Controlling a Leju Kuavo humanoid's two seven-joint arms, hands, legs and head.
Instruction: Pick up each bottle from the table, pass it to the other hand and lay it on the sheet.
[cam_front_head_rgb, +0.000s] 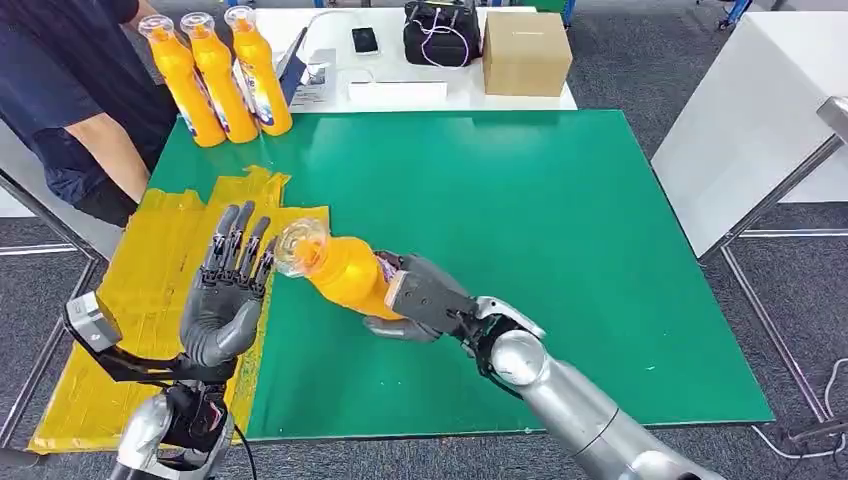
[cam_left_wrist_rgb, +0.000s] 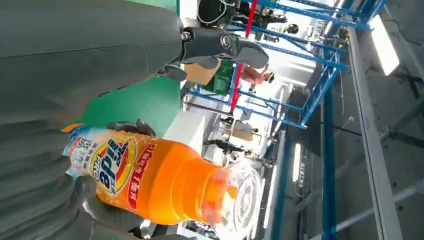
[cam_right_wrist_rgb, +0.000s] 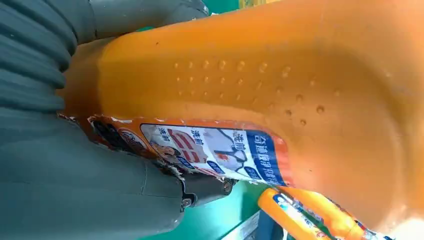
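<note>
Right hand (cam_front_head_rgb: 425, 300) hides bottle (cam_front_head_rgb: 345, 272) base — label text too blurred.

— What do I have beyond the left hand?
— A person in a dark shirt (cam_front_head_rgb: 60, 90), far ahead of it and outward.
— And past the right hand?
— A white surface (cam_front_head_rgb: 460, 95) carrying a cardboard box (cam_front_head_rgb: 526, 52), a black bag (cam_front_head_rgb: 441, 32) and a phone (cam_front_head_rgb: 365, 40).
</note>
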